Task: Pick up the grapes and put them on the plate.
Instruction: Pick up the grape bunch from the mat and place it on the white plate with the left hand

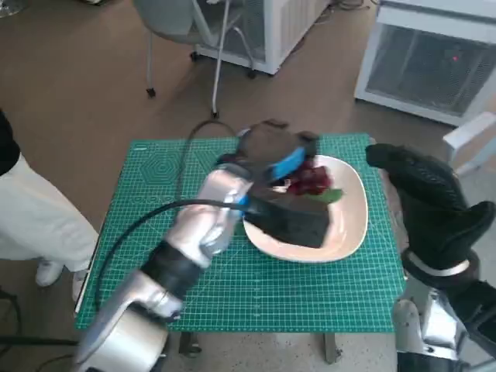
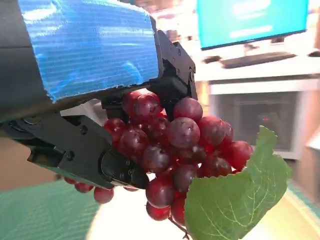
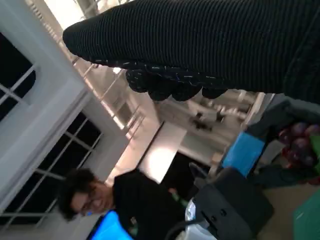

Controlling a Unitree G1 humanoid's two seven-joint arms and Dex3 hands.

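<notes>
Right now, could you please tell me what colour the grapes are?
Dark red grapes, clearest in the left wrist view.

No legible text, label, brand, number or sign is found in any view. Printed grid lines and geometric figures are seen on the green cutting mat [image 1: 155, 194], but no figures or letters can be made out there. Pale bands that may be writing are shown on the teal monitor screen [image 2: 250, 20] in the left wrist view, blurred beyond reading. A small red light is noted on the white appliance [image 1: 434, 62], with no marking readable beside it. The blue tape [image 2: 90, 45] is seen unmarked
</notes>
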